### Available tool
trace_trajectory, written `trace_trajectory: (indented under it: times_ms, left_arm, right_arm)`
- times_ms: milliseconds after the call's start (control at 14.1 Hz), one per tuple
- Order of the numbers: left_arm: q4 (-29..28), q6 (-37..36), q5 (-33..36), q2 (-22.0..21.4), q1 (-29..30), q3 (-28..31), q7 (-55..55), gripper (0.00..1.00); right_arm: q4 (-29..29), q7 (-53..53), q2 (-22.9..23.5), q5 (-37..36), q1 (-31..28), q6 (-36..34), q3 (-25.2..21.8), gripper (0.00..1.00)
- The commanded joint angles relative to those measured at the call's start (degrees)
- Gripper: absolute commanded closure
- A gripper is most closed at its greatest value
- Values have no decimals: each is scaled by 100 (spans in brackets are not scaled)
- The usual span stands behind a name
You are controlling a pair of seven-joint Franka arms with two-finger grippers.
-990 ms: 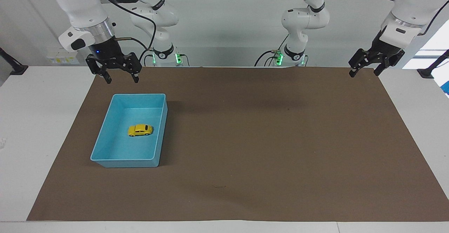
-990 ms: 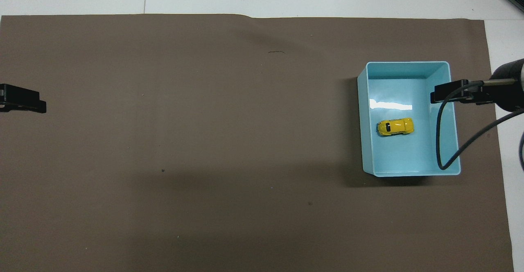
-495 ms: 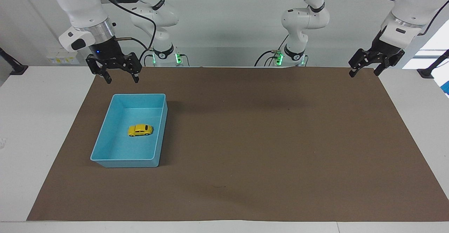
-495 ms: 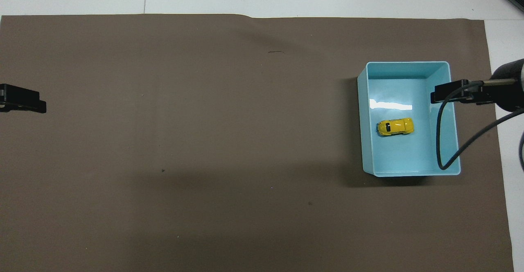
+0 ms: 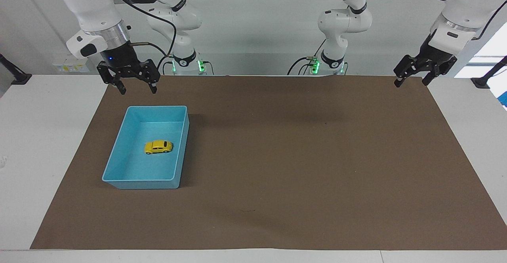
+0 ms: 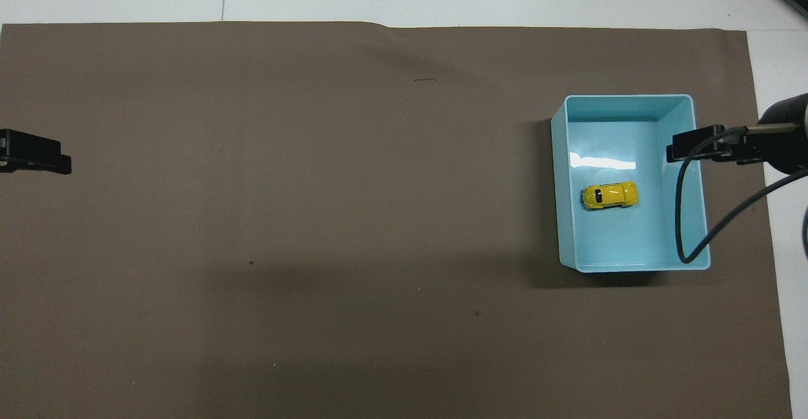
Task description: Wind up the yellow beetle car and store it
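The yellow beetle car (image 5: 158,147) sat on its wheels on the floor of the blue bin (image 5: 119,164), roughly in the middle and clear of every wall (its length ran across the bin's short width). In the overhead view the car (image 6: 610,195) lay just nearer to the robots than a bright glare patch on the bin's floor. I saw the bin (image 6: 631,266) standing on the brown mat (image 5: 297,176) toward the right arm's end of the desk (image 5: 47,136), with nothing else inside it.

The right tool (image 5: 136,89) hung in the air above the bin by its outer side wall, pointing down, its two fingers spread wide with nothing between them. From overhead only one dark finger of it and a looping black cable (image 6: 685,217) crossed above the bin's side wall.

The left tool (image 5: 410,81) waited at the other end, raised over the mat's corner closest to the robots, pointing down, its fingers likewise parted and holding nothing. It was well apart from the bin and the car.
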Motion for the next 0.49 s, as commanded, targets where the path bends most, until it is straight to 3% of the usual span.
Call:
trace_trajectory:
  times_ms: [0, 424]
  left_arm:
    - [-9, -102, -15, -70, 6, 8, 17, 0]
    - [-9, -102, -15, -70, 6, 8, 17, 0]
  right_arm:
    - [16, 59, -65, -190, -25, -191, 19, 0]
    - [25, 51, -65, -200, -25, -165, 27, 0]
